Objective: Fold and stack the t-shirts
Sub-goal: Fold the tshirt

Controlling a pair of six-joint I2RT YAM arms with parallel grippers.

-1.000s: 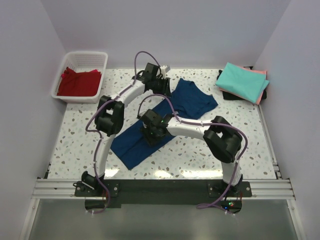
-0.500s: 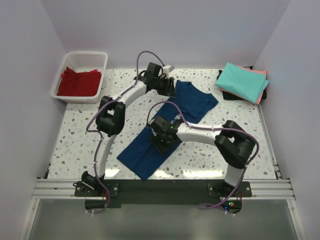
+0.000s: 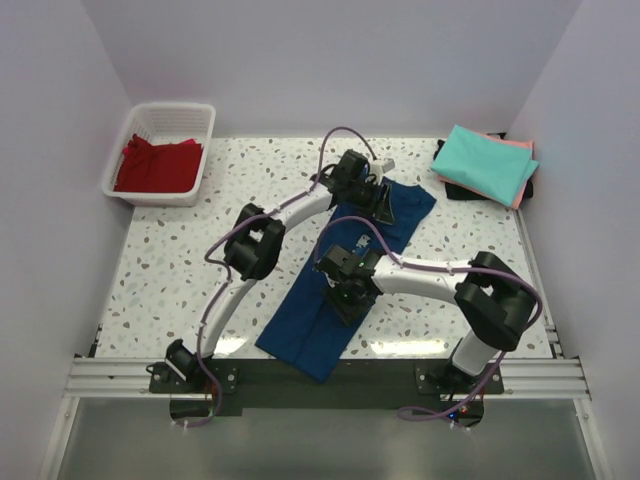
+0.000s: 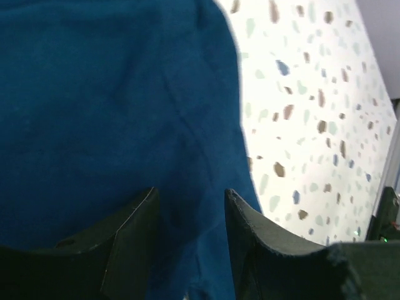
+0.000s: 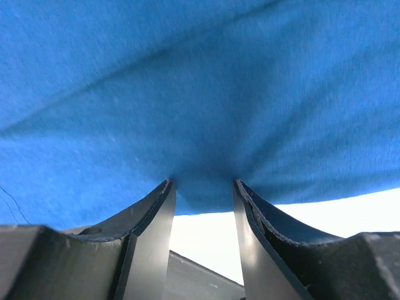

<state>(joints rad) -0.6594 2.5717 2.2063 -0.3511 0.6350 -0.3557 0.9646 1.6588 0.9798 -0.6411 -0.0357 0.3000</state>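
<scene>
Free lanes: bare speckled terrazzo table [image 3: 160,270] left of centre, and the near-right strip.
Obstructions: white plastic basket [image 3: 170,107], far-left corner; folded teal cloth t-shirt stack [image 3: 485,160], far-right corner; navy blue cloth t-shirt [image 3: 310,325], diagonal mid-table under 2 arms.

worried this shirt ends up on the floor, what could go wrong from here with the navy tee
The navy tee lies with its near end over the black rail at the table edge; a pull that way might slide it off. The right jaws only rest part open mid-shirt while the left jaws stand apart, so the cloth may wrinkle or slip free instead of folding flat.
</scene>
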